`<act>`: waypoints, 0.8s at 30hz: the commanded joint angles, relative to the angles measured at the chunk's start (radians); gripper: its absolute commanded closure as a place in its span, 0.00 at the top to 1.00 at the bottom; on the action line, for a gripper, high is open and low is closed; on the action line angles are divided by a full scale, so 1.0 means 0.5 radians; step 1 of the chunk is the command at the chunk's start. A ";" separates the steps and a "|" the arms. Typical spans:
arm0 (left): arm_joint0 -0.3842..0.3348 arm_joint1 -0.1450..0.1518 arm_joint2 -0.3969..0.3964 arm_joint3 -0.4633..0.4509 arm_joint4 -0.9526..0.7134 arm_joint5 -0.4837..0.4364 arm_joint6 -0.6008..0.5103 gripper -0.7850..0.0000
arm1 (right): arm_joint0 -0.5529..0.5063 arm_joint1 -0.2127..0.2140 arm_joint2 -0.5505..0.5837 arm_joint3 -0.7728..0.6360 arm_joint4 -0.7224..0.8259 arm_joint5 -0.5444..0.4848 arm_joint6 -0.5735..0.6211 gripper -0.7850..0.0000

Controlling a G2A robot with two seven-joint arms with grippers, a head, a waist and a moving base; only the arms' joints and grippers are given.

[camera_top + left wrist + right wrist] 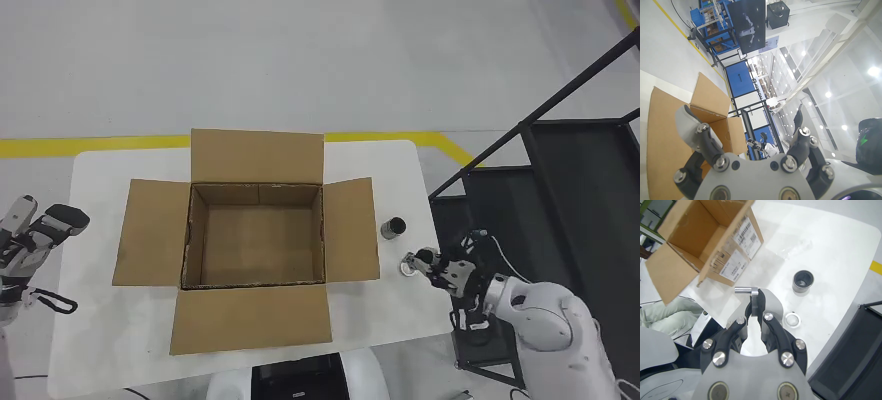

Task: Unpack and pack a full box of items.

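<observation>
Right gripper (754,300), beside the cardboard box (702,237), pinches an L-shaped metal part (743,289) by its flat leg, probably rigid, slick, light; left gripper (742,113) gapes empty.

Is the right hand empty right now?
No, the right hand is shut on a small silver metal part, whose round pin sticks out to one side.

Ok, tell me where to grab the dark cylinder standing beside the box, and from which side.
Grip the dark cylinder across its round outer wall, coming straight down from above. It stands upright with the open end up, apart from the box flap and the silver ring, so there looks to be room on both sides.
</observation>
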 commanded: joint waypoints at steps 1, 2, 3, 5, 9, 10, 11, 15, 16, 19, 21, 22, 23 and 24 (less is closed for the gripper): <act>0.000 0.000 0.000 0.000 0.000 0.000 0.000 1.00 | 0.029 0.002 -0.071 0.028 -0.148 0.050 -0.012 0.00; 0.000 0.000 0.000 0.000 0.000 0.000 0.000 1.00 | 0.045 0.002 -0.111 0.042 -0.199 0.070 -0.022 0.00; 0.000 0.000 0.000 0.000 0.000 0.000 0.000 1.00 | 0.061 0.003 -0.146 0.062 -0.250 0.087 -0.028 0.00; 0.000 0.000 0.000 0.000 0.000 0.000 0.000 1.00 | 0.099 0.007 -0.214 0.100 -0.393 0.122 -0.013 0.00; 0.000 0.000 0.000 0.000 0.000 0.000 0.000 1.00 | 0.176 0.011 -0.355 0.189 -0.676 0.230 0.000 0.00; 0.000 0.000 0.000 0.000 0.000 0.000 0.000 1.00 | 0.195 0.013 -0.391 0.207 -0.765 0.259 0.007 0.00; 0.000 0.000 0.000 0.000 0.000 0.000 0.000 1.00 | 0.209 0.012 -0.432 0.230 -0.819 0.284 -0.006 0.00; 0.000 0.000 0.000 0.000 0.000 0.000 0.000 1.00 | 0.263 0.010 -0.576 0.324 -1.002 0.361 -0.046 0.00; 0.000 0.000 0.000 0.000 0.000 0.000 0.000 1.00 | 0.280 0.010 -0.602 0.358 -1.041 0.383 -0.055 0.00; 0.000 0.000 0.000 0.000 0.000 0.000 0.000 1.00 | 0.329 0.009 -0.674 0.442 -1.096 0.420 -0.095 0.00; 0.000 0.000 0.000 0.000 0.000 0.000 0.000 1.00 | 0.352 0.010 -0.708 0.476 -1.143 0.433 -0.105 0.00; 0.000 0.000 0.000 0.000 0.000 0.000 0.000 1.00 | 0.360 0.010 -0.727 0.492 -1.146 0.433 -0.112 0.00; 0.000 0.000 0.000 0.000 0.000 0.000 0.000 1.00 | 0.370 0.012 -0.744 0.505 -1.179 0.438 -0.106 0.00; 0.000 0.000 0.000 0.000 0.000 0.000 0.000 1.00 | 0.378 0.012 -0.767 0.519 -1.205 0.441 -0.107 0.00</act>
